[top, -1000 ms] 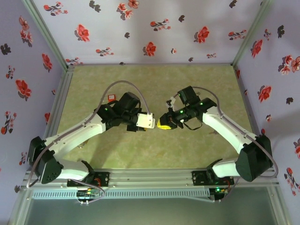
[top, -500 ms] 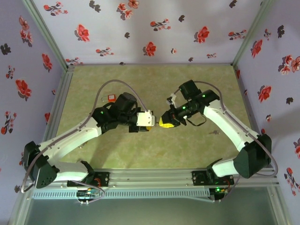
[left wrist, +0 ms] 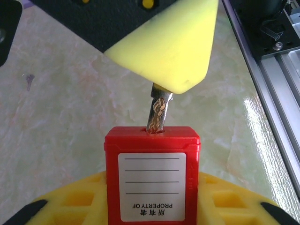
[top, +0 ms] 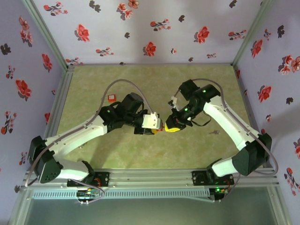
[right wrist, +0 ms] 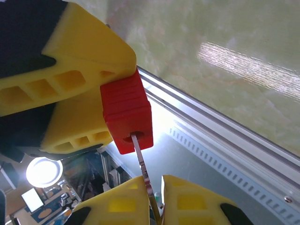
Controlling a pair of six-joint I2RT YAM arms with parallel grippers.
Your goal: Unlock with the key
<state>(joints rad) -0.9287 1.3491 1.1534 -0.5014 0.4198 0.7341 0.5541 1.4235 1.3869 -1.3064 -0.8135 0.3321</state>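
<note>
Table [top: 93,89]: arms meet just 6 o'clock of centre.
Left arm [top: 79,136] reaches toward 2 o'clock, right arm [top: 229,126] toward 10 o'clock, wrists nearly nose to nose.
Left gripper [left wrist: 152,201]: jaws pinching red padlock [left wrist: 152,180] by sides.
Right gripper [right wrist: 160,199]: jaws clamped on key [left wrist: 159,110].
Progress: key tip in keyhole, blade partly exposed. Judged left: full seating, turn, shackle release. Shackle hidden.

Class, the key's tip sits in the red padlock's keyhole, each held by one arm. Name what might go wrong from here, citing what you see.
The key enters the red padlock at a slight slant with blade exposed; pushing may jam or bend it. The right end effector pinches the thin key, which may slip when turned. The left end effector may let the padlock twist.
</note>
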